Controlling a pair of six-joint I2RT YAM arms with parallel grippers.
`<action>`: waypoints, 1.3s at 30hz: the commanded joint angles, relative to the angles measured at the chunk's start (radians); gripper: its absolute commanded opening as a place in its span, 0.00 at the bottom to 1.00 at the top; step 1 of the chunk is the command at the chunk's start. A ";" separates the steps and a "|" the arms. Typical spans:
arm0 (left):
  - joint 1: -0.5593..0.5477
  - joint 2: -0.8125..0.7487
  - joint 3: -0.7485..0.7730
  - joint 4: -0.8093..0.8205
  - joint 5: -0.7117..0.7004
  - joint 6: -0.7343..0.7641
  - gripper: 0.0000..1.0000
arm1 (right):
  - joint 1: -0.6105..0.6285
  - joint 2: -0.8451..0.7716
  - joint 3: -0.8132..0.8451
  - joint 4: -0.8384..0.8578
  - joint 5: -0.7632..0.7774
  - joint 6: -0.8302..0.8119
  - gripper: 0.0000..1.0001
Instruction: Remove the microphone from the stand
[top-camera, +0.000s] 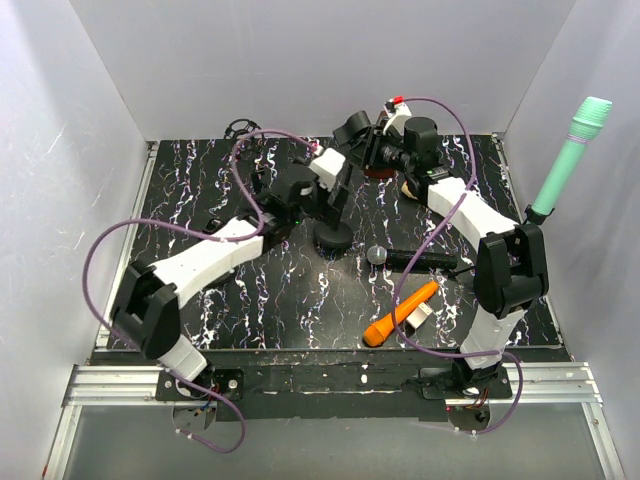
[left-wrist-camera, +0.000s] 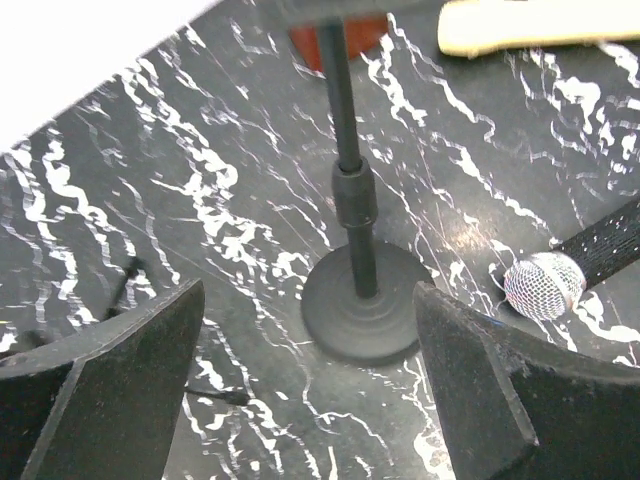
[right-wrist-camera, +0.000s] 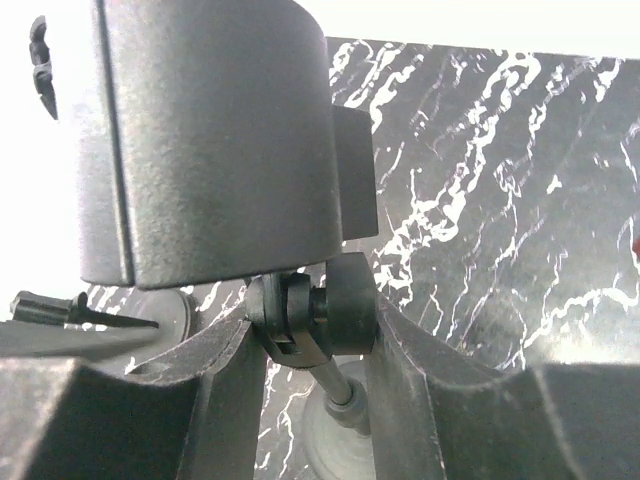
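Left gripper (left-wrist-camera: 305, 345) spread wide over stand (left-wrist-camera: 352, 195) base. Right gripper (right-wrist-camera: 312, 350) pinching stand's top joint. Black microphone (left-wrist-camera: 545, 285) lying on bench (left-wrist-camera: 200, 200), just beside base.

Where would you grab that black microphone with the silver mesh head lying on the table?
The black microphone lies flat on the marbled table, so come from above and close across its straight handle; the round mesh head would probably slip.
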 joint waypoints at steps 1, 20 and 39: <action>0.030 -0.148 0.039 -0.079 0.072 0.054 0.84 | 0.021 -0.010 0.093 0.249 -0.085 -0.151 0.01; 0.073 -0.184 0.059 -0.004 0.036 0.060 0.84 | 0.103 0.080 -0.113 0.162 -0.112 -0.470 0.01; 0.075 -0.007 0.189 0.158 0.076 0.054 0.64 | 0.104 0.100 -0.168 0.056 -0.146 -0.515 0.01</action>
